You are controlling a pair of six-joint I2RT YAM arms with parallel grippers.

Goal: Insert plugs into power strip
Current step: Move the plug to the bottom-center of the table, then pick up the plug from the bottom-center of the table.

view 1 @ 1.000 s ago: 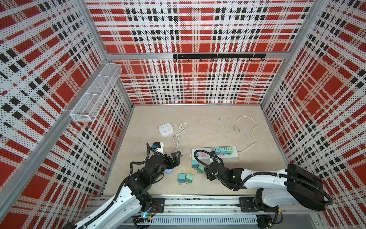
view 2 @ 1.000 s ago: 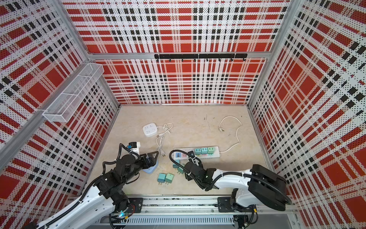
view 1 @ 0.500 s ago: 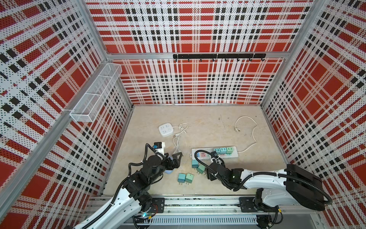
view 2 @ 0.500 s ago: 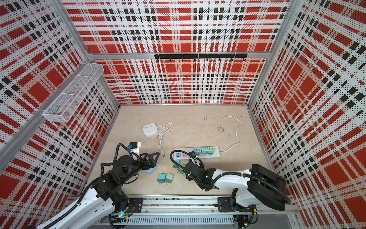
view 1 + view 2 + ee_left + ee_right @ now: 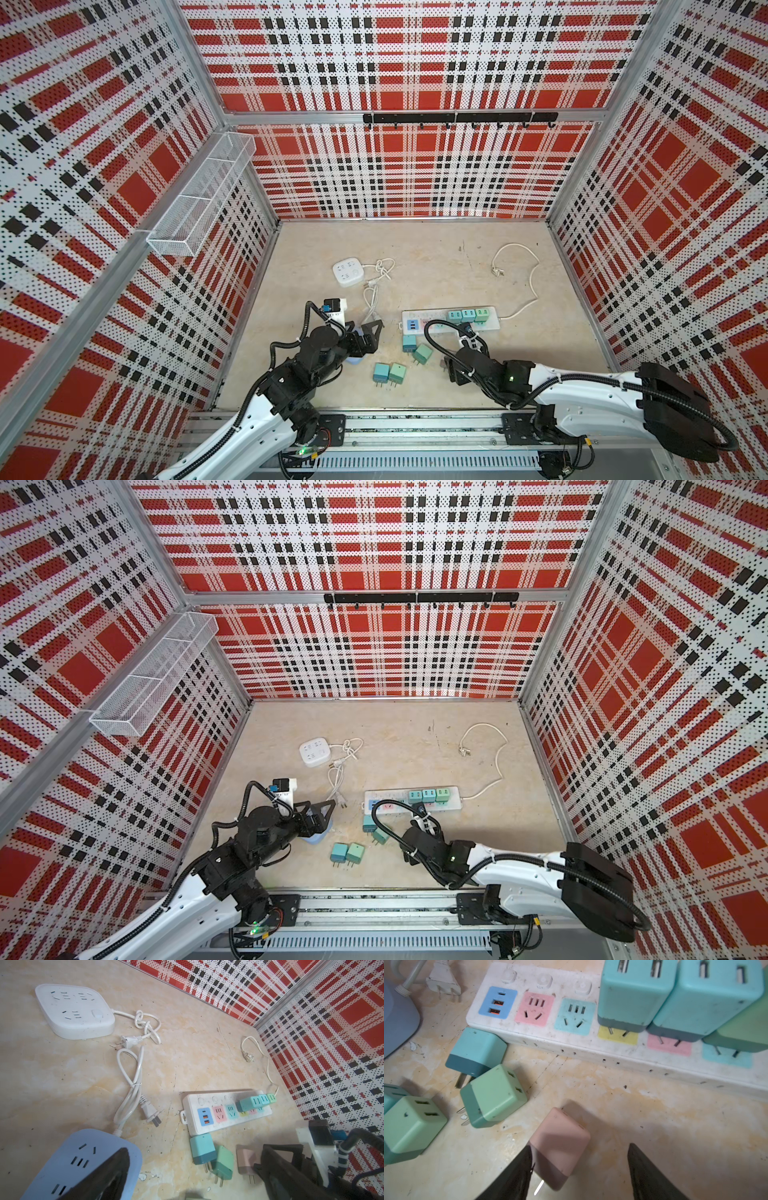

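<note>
Pink plastic was your worry in the right wrist view. The pink plug (image 5: 559, 1147) lay on its side on the surface (image 5: 654, 1115), touching one finger (image 5: 517, 1167) of the right tool (image 5: 580, 1146), with a clear gap to the other. That tool was released, grasping nothing. Had you clenched from there, I judge the near finger would have pushed the plug across before it pinched. The plug could then have twisted, leaving its prongs askew for the strip (image 5: 571, 1043). The pink socket (image 5: 534, 1008) and teal socket (image 5: 575, 1016) were free. The seated plugs (image 5: 675, 997) stood just beside the teal one and could have blocked a tilted entry.

In both top views the left tool (image 5: 319, 812) was spread wide over a blue socket block (image 5: 320, 836), grasping nothing. The right arm's black cable (image 5: 434, 325) looped across the strip's free end. Whether it touched I could not tell, but it might have snagged or dragged the strip. Four loose plugs (image 5: 380, 371) lay near, two just beside the strip, easy to knock.

In the left wrist view nothing pinned the strip (image 5: 207, 1124) down, so a hard push could have slid it.
</note>
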